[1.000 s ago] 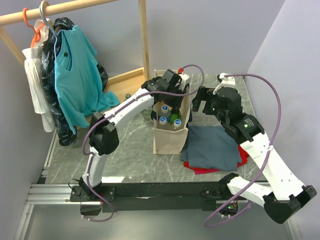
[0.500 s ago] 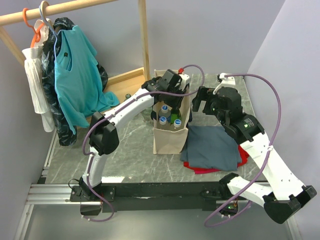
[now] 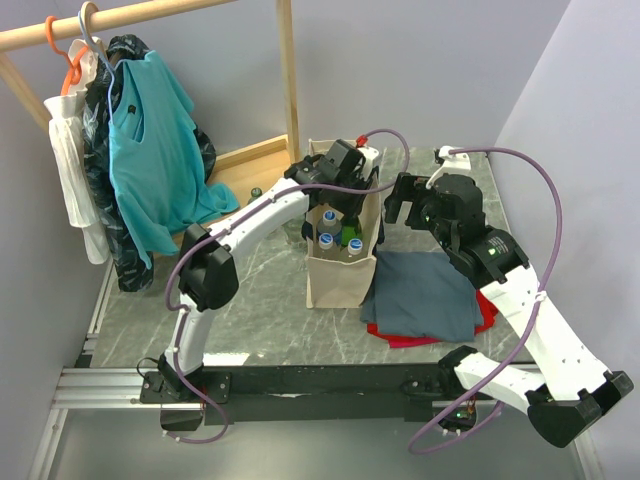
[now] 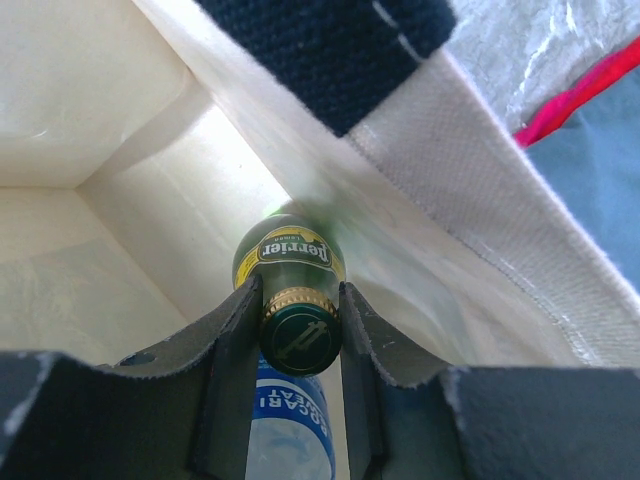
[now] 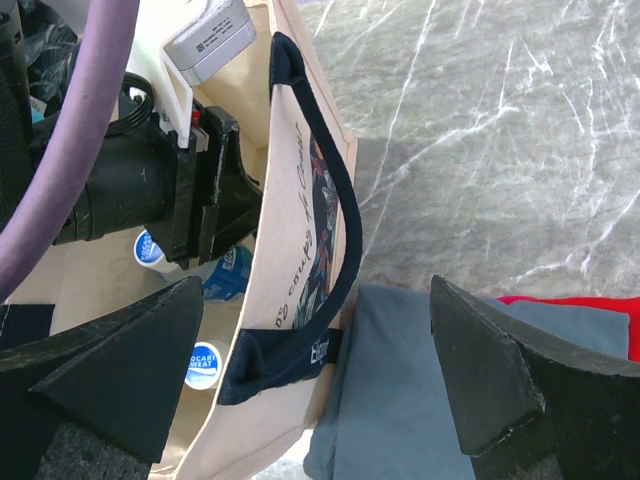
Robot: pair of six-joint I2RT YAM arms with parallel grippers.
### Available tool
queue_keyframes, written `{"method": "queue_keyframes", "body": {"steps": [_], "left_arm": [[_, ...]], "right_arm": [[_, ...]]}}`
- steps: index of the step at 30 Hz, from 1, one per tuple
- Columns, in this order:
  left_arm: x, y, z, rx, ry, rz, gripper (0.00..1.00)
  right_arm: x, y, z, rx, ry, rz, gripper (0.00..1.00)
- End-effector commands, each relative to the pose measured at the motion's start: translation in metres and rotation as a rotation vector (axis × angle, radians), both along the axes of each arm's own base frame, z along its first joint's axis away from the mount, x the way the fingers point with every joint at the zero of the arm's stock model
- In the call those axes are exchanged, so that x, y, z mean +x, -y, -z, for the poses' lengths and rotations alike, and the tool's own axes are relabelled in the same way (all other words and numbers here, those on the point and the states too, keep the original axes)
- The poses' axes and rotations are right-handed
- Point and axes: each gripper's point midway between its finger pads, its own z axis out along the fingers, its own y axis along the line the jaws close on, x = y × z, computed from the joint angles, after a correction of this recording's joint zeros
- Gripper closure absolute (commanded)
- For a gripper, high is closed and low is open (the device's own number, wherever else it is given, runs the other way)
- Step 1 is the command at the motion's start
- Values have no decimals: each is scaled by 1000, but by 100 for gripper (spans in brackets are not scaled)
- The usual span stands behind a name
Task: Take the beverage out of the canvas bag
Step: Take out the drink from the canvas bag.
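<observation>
From above, the canvas bag point(image 3: 338, 280) is standing against grey-blue cloth point(image 3: 425, 290) on its right, nothing visibly moving since a second ago. Inside, the left gripper point(image 4: 298, 312) is pinching the green Perrier bottle point(image 4: 290, 250) by its cap, tight against the wall, over a Pocari Sweat bottle point(image 4: 290, 445). The right gripper point(image 5: 315, 340) is hovering spread wide outside

bottles point(image 3: 327, 240) stand inside the canvas bag point(image 3: 335, 285); folded cloth point(image 3: 425, 290) lies just right, perhaps touching.

body | white links point(image 3: 265, 212) | black joints point(image 3: 208, 276) | purple cables point(image 5: 105, 40)
</observation>
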Motion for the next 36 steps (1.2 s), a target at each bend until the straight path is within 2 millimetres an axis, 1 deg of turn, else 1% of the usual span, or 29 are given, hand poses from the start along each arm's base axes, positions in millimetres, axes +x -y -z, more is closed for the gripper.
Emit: {"method": "queue_keyframes", "body": {"steps": [1, 2, 3, 6, 8, 17, 21, 28, 33, 35, 36], "left_arm": [[7, 0, -86, -150, 183, -24, 99], [7, 0, -90, -156, 187, -25, 99], [11, -4, -94, -152, 209, -49, 99], [10, -6, -104, -160, 229, -53, 99], [11, -8, -107, -161, 237, -57, 99], [12, -10, -131, -198, 290, -73, 99], [13, -13, -137, -200, 303, -76, 99], [8, -15, -155, -223, 323, -68, 99], [4, -18, -169, -243, 345, -64, 99], [4, -20, -171, -241, 350, -69, 99], [3, -21, -176, -244, 360, -66, 99]], "right_arm": [[3, 2, -7, 18, 33, 14, 0], [3, 2, -7, 20, 34, 14, 0], [2, 3, -8, 20, 35, 14, 0], [2, 3, -9, 23, 41, 14, 0], [2, 3, -10, 24, 43, 15, 0], [3, 1, -12, 28, 45, 6, 0], [3, 1, -12, 29, 44, 5, 0], [3, 0, -17, 41, 54, -1, 0], [1, -1, -14, 45, 50, -3, 0], [1, -1, -14, 48, 50, -1, 0], [0, -1, -15, 52, 53, -3, 0]]}}
